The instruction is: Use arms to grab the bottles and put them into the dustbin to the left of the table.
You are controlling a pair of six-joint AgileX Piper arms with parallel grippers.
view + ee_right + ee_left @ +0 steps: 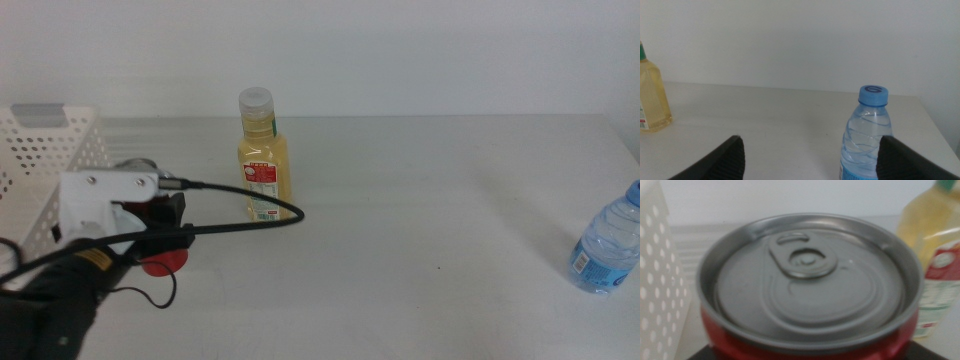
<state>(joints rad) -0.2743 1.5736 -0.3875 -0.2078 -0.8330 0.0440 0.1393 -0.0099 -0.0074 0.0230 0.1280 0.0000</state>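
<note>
1. Middle view: the left gripper (165, 240) sits at the table's (420, 250) left side, just beside the basket (50, 160), clenched on a red can (163, 262) of which a red patch shows under the jaws. The basket lies directly to the gripper's left, so the coming move looks like a short carry that way. The yellow juice bottle (264, 160) stands upright behind the gripper; the water bottle (608, 240) stands far right, nearer the right arm.
2. Left wrist view: the can (810, 285) fills the picture, its dull metal lid and pull tab up, its axis upright. The basket's (660, 280) perforated white wall is close by, and the juice bottle (935, 260) stands on the can's other side.
3. Right wrist view: the right gripper (810, 160) hangs released, jaws spread wide. The clear ribbed water bottle (867, 135) with its blue cap stands upright ahead, near one jaw; the juice bottle (652, 95) is well apart.
</note>
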